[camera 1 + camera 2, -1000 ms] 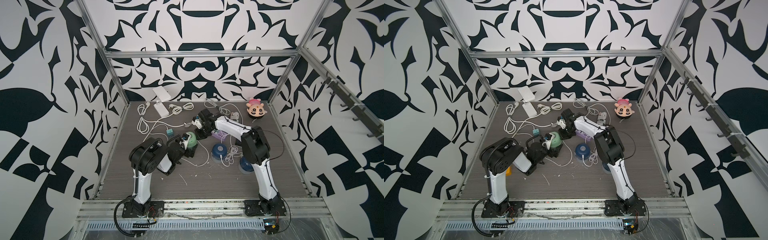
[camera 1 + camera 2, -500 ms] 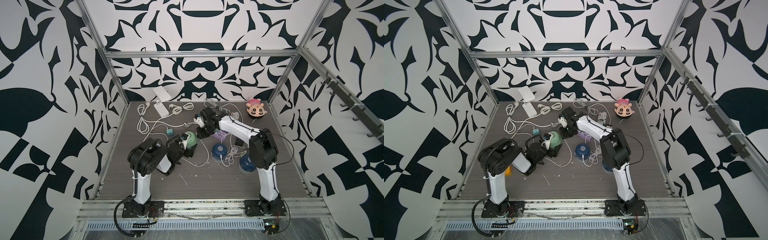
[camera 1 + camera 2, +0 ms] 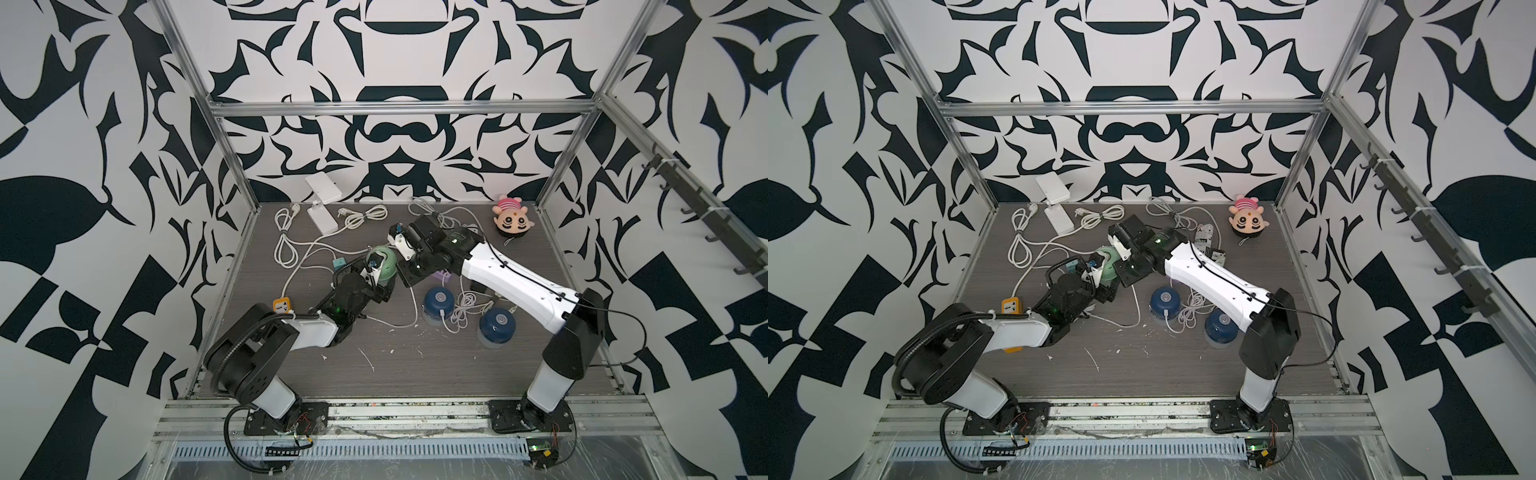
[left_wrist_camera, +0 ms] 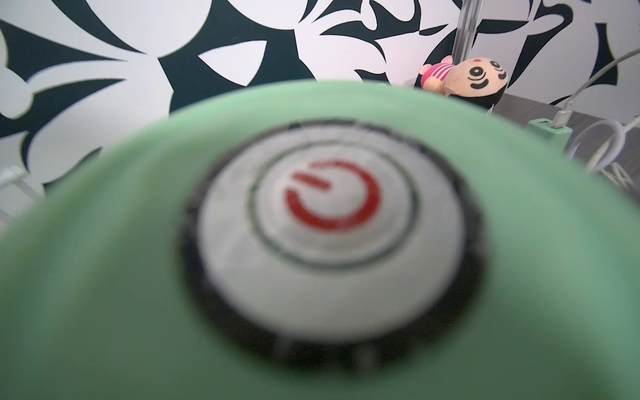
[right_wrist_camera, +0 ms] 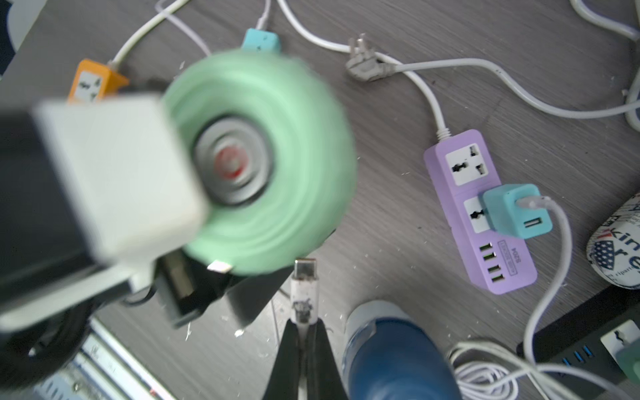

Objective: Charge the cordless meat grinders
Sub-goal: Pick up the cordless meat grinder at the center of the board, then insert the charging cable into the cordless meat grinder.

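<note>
The mint green grinder (image 3: pixel 386 268) (image 3: pixel 1109 268) sits tilted between the jaws of my left gripper (image 3: pixel 381 277), which is shut on it. In the left wrist view the grinder's green dome (image 4: pixel 104 277) and grey button fill the frame and hide the fingers. My right gripper (image 5: pixel 304 327) is shut on a white USB-C cable plug (image 5: pixel 304 291), whose tip points at the green grinder's side (image 5: pixel 294 156), a short way off. In both top views my right gripper (image 3: pixel 405 276) sits just right of that grinder. Two navy grinders (image 3: pixel 435 301) (image 3: pixel 496 325) stand to the right; the left one has a white cable in it.
A purple power strip (image 5: pixel 478 207) carries a teal charger cube (image 5: pixel 512 211). An orange strip (image 3: pixel 281 305), a black strip (image 5: pixel 588 339), a printed can (image 5: pixel 620 242) and a pink plush (image 3: pixel 512 220) lie around. White cables (image 3: pixel 286 241) sprawl across the back of the table.
My right arm's elbow has swung out to the right and nearer the front, while its gripper stays by the green grinder. The left arm has raised its gripper.
</note>
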{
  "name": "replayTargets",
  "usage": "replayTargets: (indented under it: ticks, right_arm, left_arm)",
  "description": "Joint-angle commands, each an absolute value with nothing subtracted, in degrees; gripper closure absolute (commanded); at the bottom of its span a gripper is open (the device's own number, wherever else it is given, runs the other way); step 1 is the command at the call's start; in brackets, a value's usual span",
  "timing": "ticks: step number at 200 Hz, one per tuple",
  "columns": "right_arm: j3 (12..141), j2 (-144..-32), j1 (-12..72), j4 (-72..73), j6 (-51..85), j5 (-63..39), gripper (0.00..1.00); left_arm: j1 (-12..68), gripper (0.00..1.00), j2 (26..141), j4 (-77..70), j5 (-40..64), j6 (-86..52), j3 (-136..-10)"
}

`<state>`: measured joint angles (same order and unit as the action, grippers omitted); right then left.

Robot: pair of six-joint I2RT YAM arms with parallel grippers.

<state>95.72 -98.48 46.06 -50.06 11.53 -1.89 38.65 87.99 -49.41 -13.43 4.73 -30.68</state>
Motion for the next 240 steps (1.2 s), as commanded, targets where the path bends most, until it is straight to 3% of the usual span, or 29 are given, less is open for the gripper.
replayTargets:
  ticks: [1, 107, 240]
  right_arm:
    - [95.7, -94.8, 47.8, -51.7, 13.4, 1.0, 1.00]
    - [94.9, -92.2, 51.4, -51.1, 19.2, -0.5, 1.00]
    - [97.1, -94.0, 51.4, -50.4, 19.3, 0.4, 1.00]
  left_arm:
    - [39.2, 0.39, 83.8, -44.4, -17.9, 9.2, -32.9]
    - [42.4, 0.47, 78.9, -39.7, -22.8, 15.6, -35.4]
    - [43.3, 0.50, 77.4, -39.3, -22.0, 16.1, -35.0]
